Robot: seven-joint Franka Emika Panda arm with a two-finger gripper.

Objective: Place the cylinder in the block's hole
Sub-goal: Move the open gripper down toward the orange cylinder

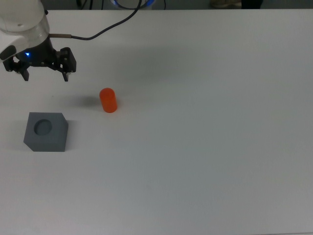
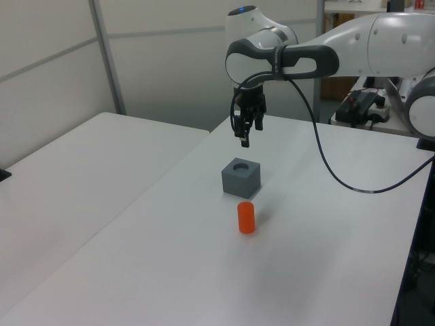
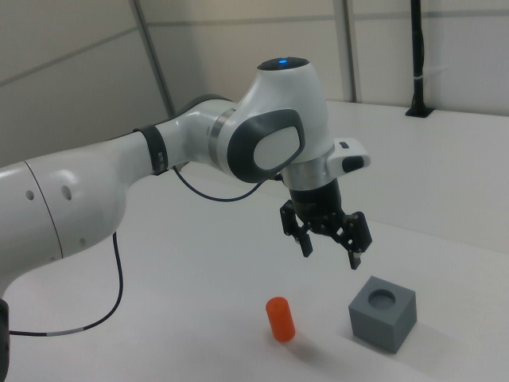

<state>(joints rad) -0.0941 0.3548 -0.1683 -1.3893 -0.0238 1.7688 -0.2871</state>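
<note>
white table (image 1: pixel 205 161): orange cylinder (image 1: pixel 108 100) upright, near grey block (image 1: pixel 45 131) but apart. hole (image 1: pixel 43 127) in block's top, seemingly vacant. gripper (image 1: pixel 45 76) raised above table, fingers spread apart, holding nothing, clear of both.

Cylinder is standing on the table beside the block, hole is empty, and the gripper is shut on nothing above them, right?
Not quite. The gripper is open, its fingers spread apart, as the right view shows. The rest holds: the cylinder stands on the table beside the block, and the hole is empty.
</note>
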